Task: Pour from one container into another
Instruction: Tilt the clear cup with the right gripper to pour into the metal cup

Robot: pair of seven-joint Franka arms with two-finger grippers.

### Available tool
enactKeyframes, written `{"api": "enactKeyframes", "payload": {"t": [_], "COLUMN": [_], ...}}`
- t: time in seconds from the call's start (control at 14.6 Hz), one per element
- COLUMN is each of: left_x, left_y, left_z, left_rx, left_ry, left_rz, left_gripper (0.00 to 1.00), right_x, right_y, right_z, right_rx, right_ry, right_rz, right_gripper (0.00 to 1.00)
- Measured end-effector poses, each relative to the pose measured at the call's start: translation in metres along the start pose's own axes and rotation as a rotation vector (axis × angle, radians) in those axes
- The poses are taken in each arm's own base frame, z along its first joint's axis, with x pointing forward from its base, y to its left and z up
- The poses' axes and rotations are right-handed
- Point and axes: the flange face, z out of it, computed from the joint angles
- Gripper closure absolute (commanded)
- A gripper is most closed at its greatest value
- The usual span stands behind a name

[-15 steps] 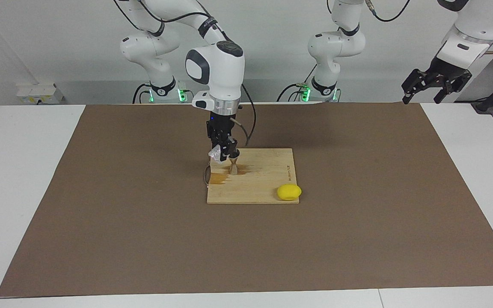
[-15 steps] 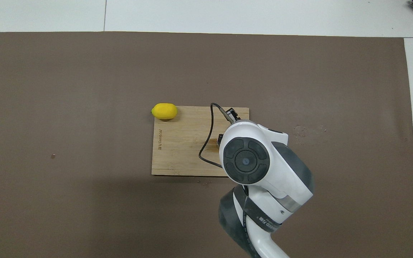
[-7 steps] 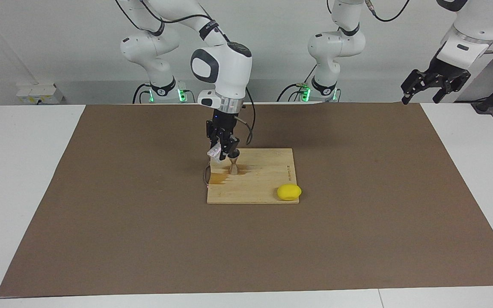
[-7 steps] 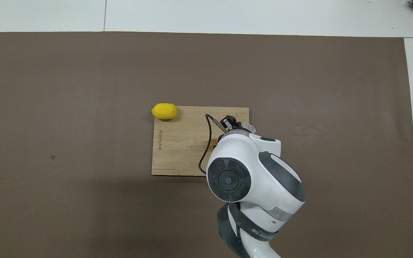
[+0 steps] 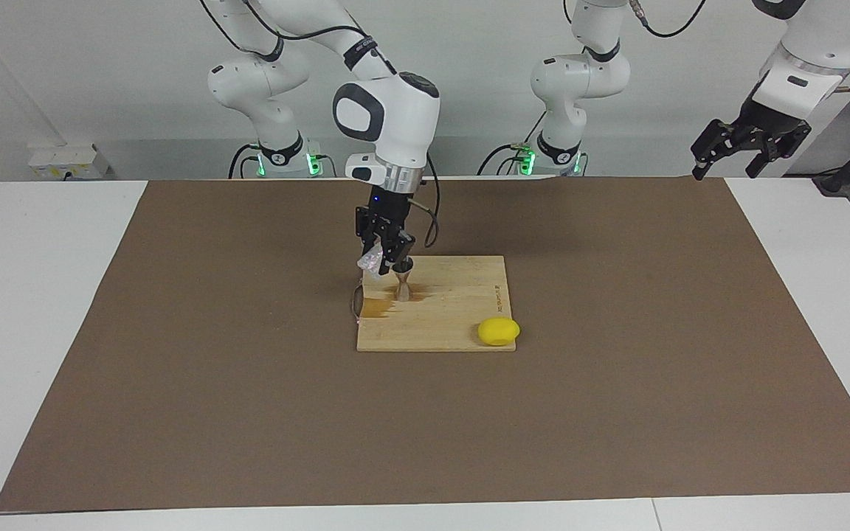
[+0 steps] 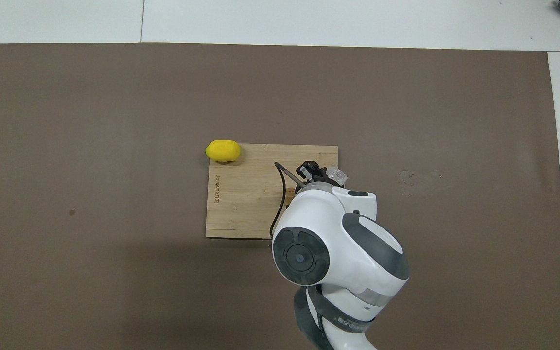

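— Materials first?

— A clear cup, small, short, textured wall, see-through. A silver jigger, metal, hourglass-shaped with a narrow waist, upright on a bamboo board. Board rectangular, pale, striped grain, a darker wet-looking stain at the corner toward the right arm's end. A yellow lemon, smooth and oval, at the board's corner farther from the robots, toward the left arm's end.

— And the cup against the fingers?

— Pinched in the right gripper, fingers pressed onto it, cup tilted and raised over the board's edge just beside the jigger's top. From overhead, just a glint of the cup past the wrist; the jigger hidden under the arm there. Hard to say whether cup and jigger touch; seemingly very close.

— The other arm?

— Waiting. Left gripper high off the left arm's end of the worktop, fingers spread, holding nothing.

— Surface and room?

— White worktop under a large brown mat, matte and flat, with a faint scuff beside the board toward the right arm's end. A plain white wall at the robots' end, cables along the arms, green lights at the bases.
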Motion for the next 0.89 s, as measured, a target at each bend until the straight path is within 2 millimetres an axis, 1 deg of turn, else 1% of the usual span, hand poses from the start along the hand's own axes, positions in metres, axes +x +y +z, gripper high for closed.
{"api": "enactKeyframes", "payload": {"t": [0.41, 0.68, 0.89], "left_x": [-0.001, -0.001, 0.0], "left_y": [0.0, 0.001, 0.0], "left_z": [-0.001, -0.002, -0.003], "left_rx": [0.0, 0.0, 0.001], "left_ry": [0.002, 0.003, 0.014], "left_rz": [0.0, 0.0, -0.006], "left_gripper": [0.0, 0.0, 0.0], "right_x": [-0.01, -0.008, -0.002], "right_y": [-0.002, -0.005, -0.01], "right_z": [-0.007, -0.012, -0.017], "right_rx": [0.016, 0.026, 0.039], "right_ry": [-0.001, 0.0, -0.001], "right_rz": [-0.018, -0.013, 0.001], "right_gripper": [1.0, 1.0, 1.0]}}
